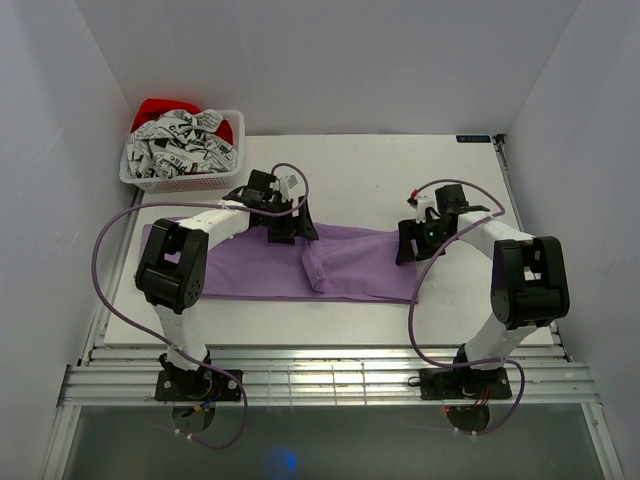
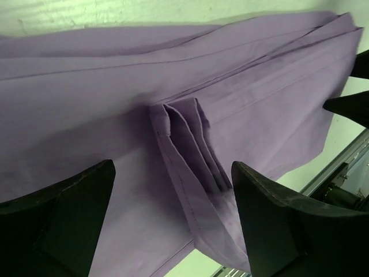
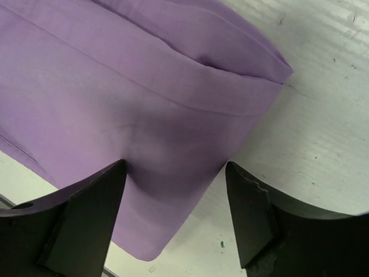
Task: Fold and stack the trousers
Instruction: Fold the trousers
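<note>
The lilac trousers (image 1: pixel 260 265) lie flat across the table, with one end folded over so its hem edge (image 1: pixel 312 270) sits near the middle. My left gripper (image 1: pixel 285 228) is at the trousers' far edge. In the left wrist view it (image 2: pixel 173 167) is open, low over the cloth (image 2: pixel 115 86) and astride the layered hem fold (image 2: pixel 184 144). My right gripper (image 1: pixel 412 243) is at the trousers' right end. In the right wrist view it (image 3: pixel 176 167) is open, with one finger (image 3: pixel 86 213) on the cloth (image 3: pixel 115 86) and the other finger (image 3: pixel 253 213) over bare table. The waistband is not visible.
A white basket (image 1: pixel 150 180) of patterned grey-white cloth, with a red item (image 1: pixel 160 106) behind it, stands at the back left corner. The table's slatted front rail (image 1: pixel 320 375) runs along the near edge. White walls close in the left, right and back.
</note>
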Available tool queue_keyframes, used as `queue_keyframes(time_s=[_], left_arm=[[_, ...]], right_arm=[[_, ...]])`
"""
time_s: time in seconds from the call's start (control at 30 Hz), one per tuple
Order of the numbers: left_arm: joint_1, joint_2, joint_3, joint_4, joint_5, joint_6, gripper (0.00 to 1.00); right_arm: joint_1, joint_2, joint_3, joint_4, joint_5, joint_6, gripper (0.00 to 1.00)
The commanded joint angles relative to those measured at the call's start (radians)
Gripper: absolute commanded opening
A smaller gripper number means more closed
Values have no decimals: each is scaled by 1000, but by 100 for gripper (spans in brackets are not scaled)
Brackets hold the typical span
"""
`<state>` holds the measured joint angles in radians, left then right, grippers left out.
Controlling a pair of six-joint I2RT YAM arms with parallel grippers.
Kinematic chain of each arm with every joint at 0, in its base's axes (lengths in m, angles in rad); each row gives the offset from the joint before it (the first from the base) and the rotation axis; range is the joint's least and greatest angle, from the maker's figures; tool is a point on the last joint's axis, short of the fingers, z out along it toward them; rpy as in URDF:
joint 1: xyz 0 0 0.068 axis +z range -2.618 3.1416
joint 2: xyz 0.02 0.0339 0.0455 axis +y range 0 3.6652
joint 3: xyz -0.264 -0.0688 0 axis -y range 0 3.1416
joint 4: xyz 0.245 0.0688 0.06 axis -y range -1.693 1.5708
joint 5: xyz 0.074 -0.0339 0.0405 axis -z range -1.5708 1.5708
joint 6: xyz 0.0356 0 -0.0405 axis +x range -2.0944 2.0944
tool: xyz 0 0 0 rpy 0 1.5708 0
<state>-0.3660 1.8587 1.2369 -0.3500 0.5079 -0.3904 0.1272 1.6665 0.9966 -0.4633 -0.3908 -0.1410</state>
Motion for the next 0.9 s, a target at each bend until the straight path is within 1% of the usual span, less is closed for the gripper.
queue_keyframes(time_s=[0.0, 0.07, 0.1, 0.13, 0.17, 0.2, 0.23, 0.27, 0.3, 0.33, 0.37, 0.4, 0.43, 0.47, 0.57, 0.63, 0.67, 0.7, 0.73, 0.83, 0.87], left_arm=[[-39, -9, 22, 14, -55, -33, 91], [-51, 8, 32, 13, -75, -25, 85], [-53, 13, 39, 2, -77, -24, 78], [-54, 16, 50, -1, -71, -22, 74], [-54, 16, 53, -6, -68, -19, 69], [-54, 11, 56, -7, -57, -10, 58], [-54, 2, 56, -3, -48, -4, 49], [-54, -28, 46, 6, -40, 2, 42], [-54, -51, 32, 52, -11, 8, 35], [-54, -74, 16, 86, 6, 13, 25], [-54, -101, -20, 113, 23, 19, 21], [-54, -146, -40, 182, 49, 28, 15], [-54, -165, -56, 207, 55, 36, 3], [-54, -177, -79, 242, 60, 44, 0], [-54, -193, -99, 282, 83, 99, 0], [-53, -205, -146, 318, 104, 143, 0], [-53, -213, -169, 375, 107, 162, 0], [-53, -220, -213, 394, 104, 176, 0], [-53, -231, -232, 416, 86, 197, 0], [-51, -225, -283, 456, 28, 235, 1], [-50, -214, -283, 441, -27, 246, 10]], right_arm=[[-11, 19, -24, -17, 17, -31, 73], [-12, 39, -30, -12, 6, -37, 68], [-14, 48, -33, -12, 4, -42, 66], [-17, 58, -35, -12, 1, -43, 65], [-18, 76, -36, -12, -8, -45, 61], [-24, 84, -36, -11, -13, -46, 60], [-27, 91, -36, -9, -17, -51, 59], [-31, 104, -36, -8, -22, -52, 57], [-37, 108, -38, -6, -26, -57, 55], [-41, 113, -41, -5, -34, -60, 54], [-44, 119, -42, -5, -37, -62, 52], [-52, 121, -42, -5, -42, -63, 50], [-57, 125, -44, -6, -48, -68, 48], [-60, 128, -44, -6, -48, -68, 46], [-72, 131, -49, -5, -52, -75, 43], [-80, 133, -53, -6, -57, -80, 41], [-80, 134, -58, -5, -57, -84, 38], [-83, 134, -59, -5, -59, -86, 36], [-84, 133, -62, -8, -57, -88, 30], [-90, 134, -69, -6, -59, -91, 19], [-90, 134, -69, -6, -59, -91, 12]])
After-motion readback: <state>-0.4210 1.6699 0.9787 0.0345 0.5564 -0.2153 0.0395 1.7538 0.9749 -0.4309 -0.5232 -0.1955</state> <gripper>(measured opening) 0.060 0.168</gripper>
